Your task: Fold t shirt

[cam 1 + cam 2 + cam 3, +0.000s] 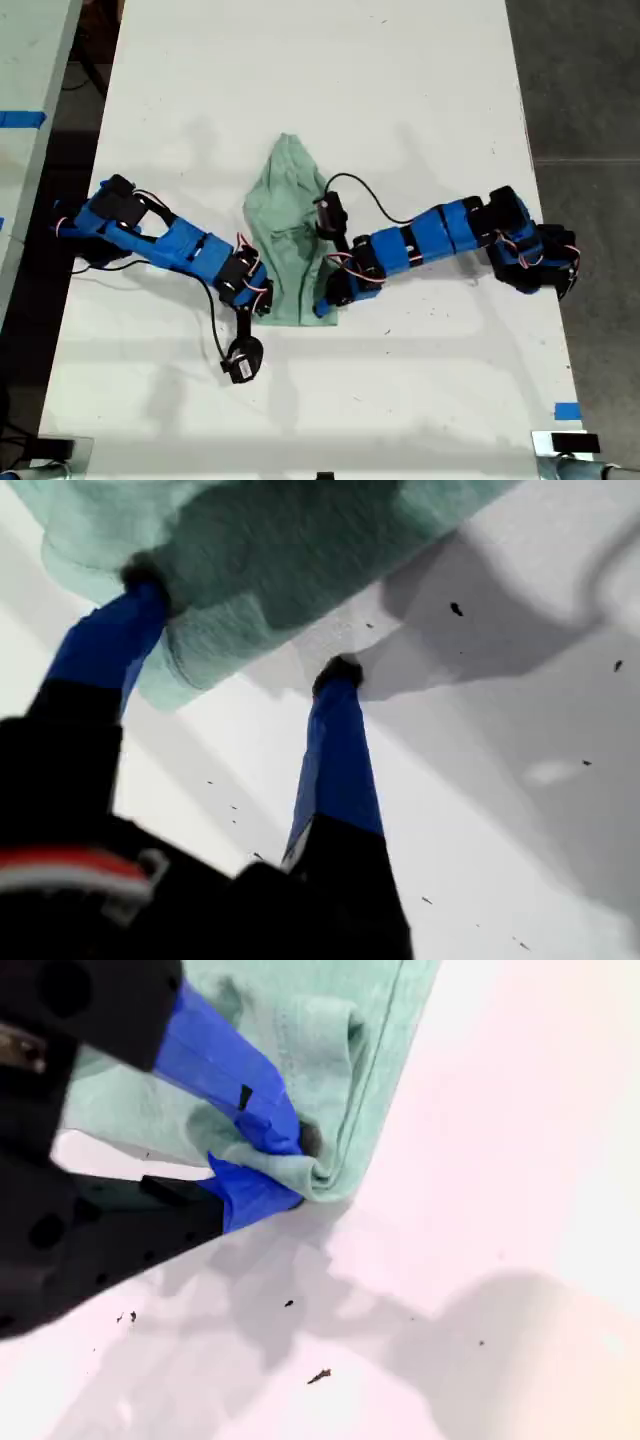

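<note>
T shirt (285, 220) lay bunched in a narrow strip mid-tabletop (400, 100), between both arms. First end effector (242, 625): fingers apart, one tip on the hem, the other on bare tabletop, nothing gripped. Second end effector (298, 1168): clamped on a rolled corner of the shirt.

Risks, as judged:
- A one-sided hold could drag the cloth instead of folding it.
- The thin pinch might slip.
- The first might close on nothing.
</note>
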Controlling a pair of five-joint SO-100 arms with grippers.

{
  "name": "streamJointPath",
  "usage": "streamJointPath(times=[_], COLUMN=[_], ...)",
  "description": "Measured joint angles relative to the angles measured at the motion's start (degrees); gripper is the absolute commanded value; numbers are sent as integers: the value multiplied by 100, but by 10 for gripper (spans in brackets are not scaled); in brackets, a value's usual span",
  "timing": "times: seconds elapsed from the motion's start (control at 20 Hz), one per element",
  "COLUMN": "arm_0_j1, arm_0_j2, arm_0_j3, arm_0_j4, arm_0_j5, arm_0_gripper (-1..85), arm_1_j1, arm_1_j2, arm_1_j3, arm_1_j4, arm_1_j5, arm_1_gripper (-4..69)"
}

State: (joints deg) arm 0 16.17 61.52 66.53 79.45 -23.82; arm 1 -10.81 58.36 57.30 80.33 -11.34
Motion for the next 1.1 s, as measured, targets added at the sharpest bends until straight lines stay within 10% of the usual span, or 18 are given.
streamJointPath(times=[0.7,1.1], arm_0_j1=[580,-1169], arm_0_j2=[1213,2276], arm_0_j3=[-325,-246], arm_0_j4=[-439,905], arm_0_j5=[352,1160], arm_0_gripper=[-3,-3], arm_1_j1=[-633,1283], arm_1_j2=[686,1934], arm_1_j3=[-448,-457], arm_1_j4=[-70,-70], arm_1_j5=[-185,-1723], arm_1_gripper=[5,9])
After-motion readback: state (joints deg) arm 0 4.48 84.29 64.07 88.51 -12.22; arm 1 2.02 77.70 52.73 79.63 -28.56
